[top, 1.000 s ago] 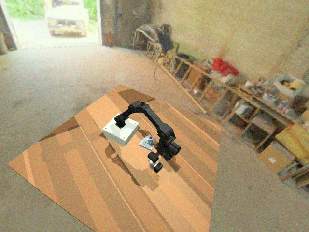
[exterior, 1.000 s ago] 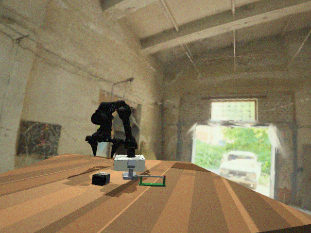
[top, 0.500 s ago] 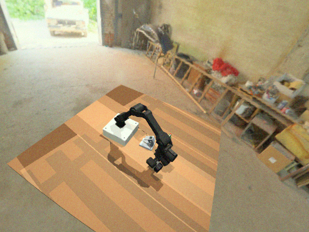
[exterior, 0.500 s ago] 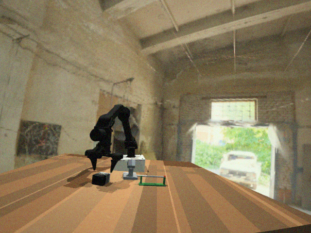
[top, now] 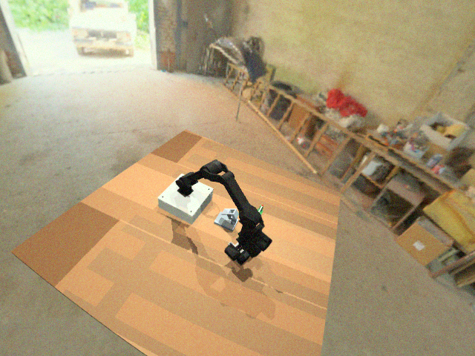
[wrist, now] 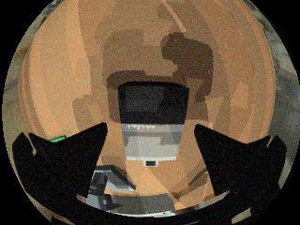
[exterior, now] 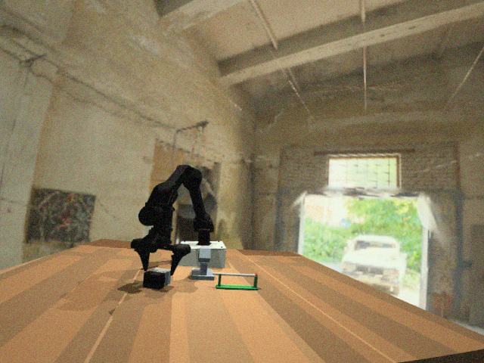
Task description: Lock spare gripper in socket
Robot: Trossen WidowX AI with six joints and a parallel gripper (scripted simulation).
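My gripper (exterior: 158,271) (wrist: 152,127) is open and empty. Its fingertips are apart on either side of the spare gripper (exterior: 154,280) (wrist: 152,104), a block with a black part and a light grey part that sits on the table; a small dark-centred stub sticks out of its light end in the wrist view. The blue-grey mount (top: 222,221) (exterior: 202,274) stands between the block and the arm's base; no pin shows in its socket (exterior: 204,254). The lock pin (exterior: 236,274), a grey rod with a red end, lies across the green rack (exterior: 236,287) (wrist: 58,140).
The white box (top: 199,195) (exterior: 218,254) under the arm's base stands behind the mount. The green rack is beside the mount, to its right in the exterior view. The wooden table (top: 153,306) (exterior: 273,332) carries everything, and the arm's shadow falls across it.
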